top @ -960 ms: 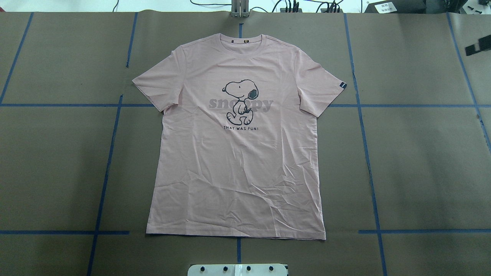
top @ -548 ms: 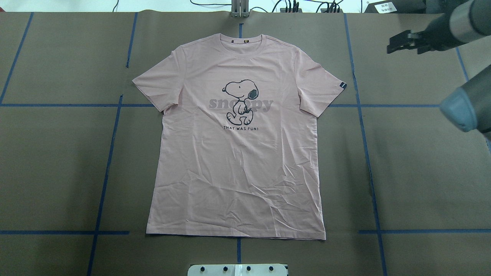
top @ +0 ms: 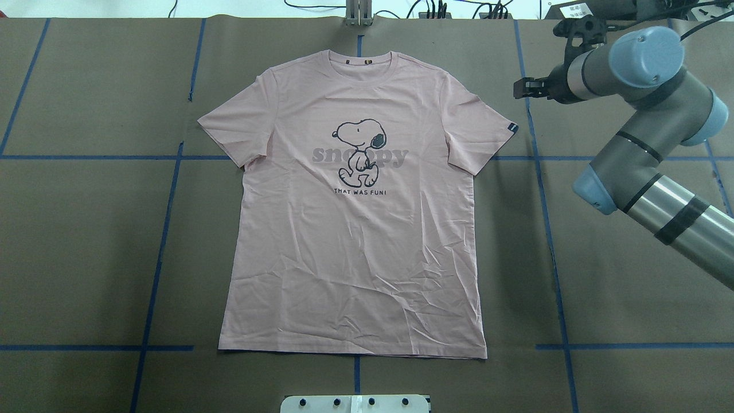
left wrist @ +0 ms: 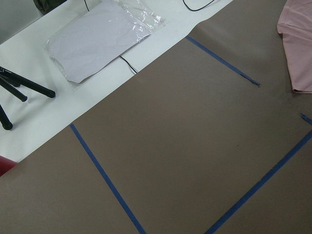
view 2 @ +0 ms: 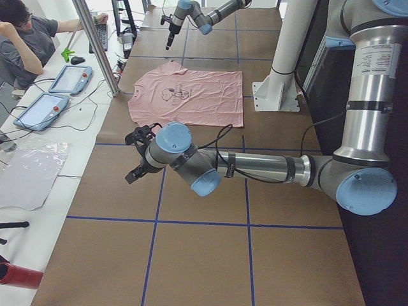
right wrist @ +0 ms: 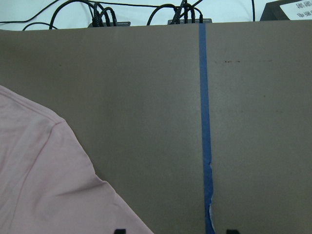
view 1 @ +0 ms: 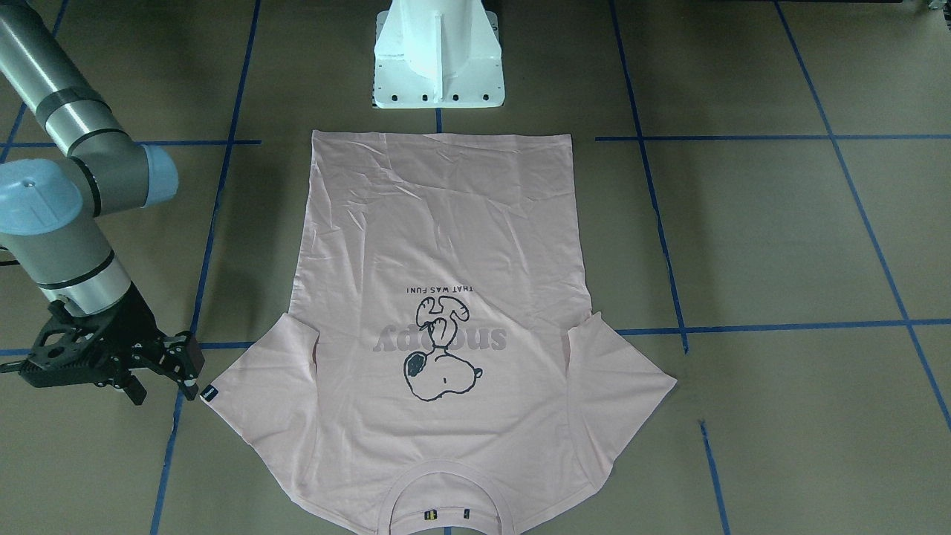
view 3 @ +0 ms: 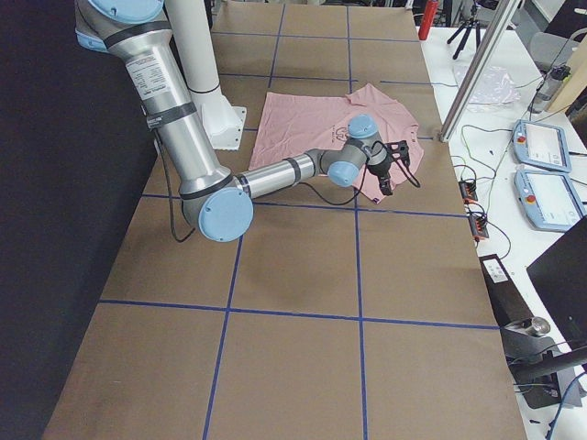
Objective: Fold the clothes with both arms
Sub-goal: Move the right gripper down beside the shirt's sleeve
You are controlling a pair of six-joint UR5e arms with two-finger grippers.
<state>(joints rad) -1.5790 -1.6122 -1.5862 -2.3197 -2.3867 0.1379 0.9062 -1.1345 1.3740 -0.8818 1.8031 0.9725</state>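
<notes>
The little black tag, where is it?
Overhead view: the tag is on the T-shirt's sleeve edge at the view's right, near the right gripper.

The table is covered with brown paper (top: 86, 246), divided into rectangles by blue tape lines (top: 156, 275). A white pedestal (view 1: 438, 52) stands on the paper at 12 o'clock in the front-facing view. Black cables (top: 436, 10) run along the white table edge at 12 o'clock in the overhead view. A black box (right wrist: 290, 9) with a white label sits at 1 o'clock in the right wrist view. In the exterior left view, a seated operator (view 2: 29, 38) is at 10 o'clock. One tablet (view 2: 69, 78) and a second tablet (view 2: 39, 109) lie near a metal post (view 2: 97, 48). A clear plastic bag (view 2: 32, 172) lies at 9 o'clock, and a red object (view 2: 19, 277) at 8 o'clock. Black tripod legs (left wrist: 34, 86) rest at 9 o'clock in the left wrist view.
</notes>
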